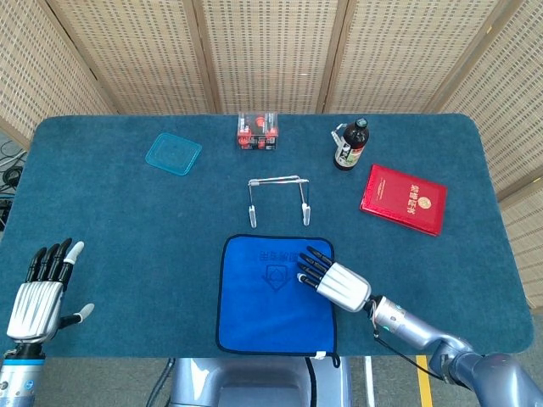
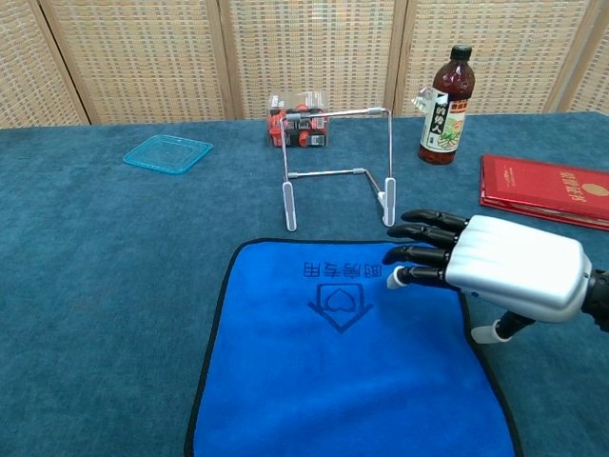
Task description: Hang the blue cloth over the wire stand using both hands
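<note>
The blue cloth (image 1: 270, 295) (image 2: 333, 371) lies flat on the table at the near edge, printed side up. Just beyond it stands the wire stand (image 1: 278, 197) (image 2: 338, 162), upright and bare. My right hand (image 1: 331, 278) (image 2: 490, 268) hovers palm down over the cloth's far right corner, fingers straight and spread, holding nothing. My left hand (image 1: 42, 292) is at the near left of the table, far from the cloth, fingers extended, empty; only the head view shows it.
A dark bottle (image 1: 350, 144) (image 2: 446, 92) and a red booklet (image 1: 404, 198) (image 2: 545, 188) sit at the right. A clear box of red items (image 1: 257, 131) (image 2: 297, 118) stands behind the stand. A turquoise lid (image 1: 173, 153) (image 2: 167, 152) lies far left.
</note>
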You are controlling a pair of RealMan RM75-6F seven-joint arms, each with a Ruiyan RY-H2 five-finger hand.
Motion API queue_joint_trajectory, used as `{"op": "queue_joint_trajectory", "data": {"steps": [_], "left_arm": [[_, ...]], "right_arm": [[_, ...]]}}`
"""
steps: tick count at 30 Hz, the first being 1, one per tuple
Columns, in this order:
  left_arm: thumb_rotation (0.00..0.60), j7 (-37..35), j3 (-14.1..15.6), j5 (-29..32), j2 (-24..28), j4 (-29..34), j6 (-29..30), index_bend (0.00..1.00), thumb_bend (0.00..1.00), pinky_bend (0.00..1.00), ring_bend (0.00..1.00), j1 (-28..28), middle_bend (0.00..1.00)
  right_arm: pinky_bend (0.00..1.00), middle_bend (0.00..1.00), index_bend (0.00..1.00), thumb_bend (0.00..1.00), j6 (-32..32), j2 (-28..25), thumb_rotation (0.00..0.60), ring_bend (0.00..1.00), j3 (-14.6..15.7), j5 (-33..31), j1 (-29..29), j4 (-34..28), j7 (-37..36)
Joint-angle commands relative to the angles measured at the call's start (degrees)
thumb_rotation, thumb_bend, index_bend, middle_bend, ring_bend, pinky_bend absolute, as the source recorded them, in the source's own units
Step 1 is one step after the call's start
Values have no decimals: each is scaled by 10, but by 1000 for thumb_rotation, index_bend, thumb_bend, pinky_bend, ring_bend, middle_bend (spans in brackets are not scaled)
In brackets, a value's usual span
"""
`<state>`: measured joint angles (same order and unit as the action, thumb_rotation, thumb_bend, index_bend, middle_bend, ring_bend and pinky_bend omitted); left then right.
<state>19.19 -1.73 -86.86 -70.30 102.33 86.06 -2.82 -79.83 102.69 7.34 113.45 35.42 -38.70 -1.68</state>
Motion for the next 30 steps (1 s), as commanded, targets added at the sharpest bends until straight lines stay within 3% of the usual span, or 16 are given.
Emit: {"op": "queue_joint_trajectory", "data": {"steps": [1,8,18,26,30], "left_arm": [[600,0,0,1,0,0,0,0,11,0,0,0,0],[600,-2,1,3,1,0,0,0,11,0,0,-1,0],[600,-3,2,7,1,-1,-2,0,11,0,0,-3,0],[600,-2,3,8,0,-1,-2,0,11,0,0,-4,0],[600,0,3,9,-1,-1,-2,0,11,0,0,-5,0]], "right_arm": [[47,184,239,0,2,5,600,20,-1,-5,3,-2,-1],[49,189,246,22,1,21,600,24,-8,-21,11,4,-3],[56,192,253,242,-10,27,600,32,-20,-52,10,3,-38],[57,196,275,267,-12,37,600,35,-12,-56,7,17,-48],[67,203,332,414,-13,43,600,41,-9,-58,8,26,-55]]}}
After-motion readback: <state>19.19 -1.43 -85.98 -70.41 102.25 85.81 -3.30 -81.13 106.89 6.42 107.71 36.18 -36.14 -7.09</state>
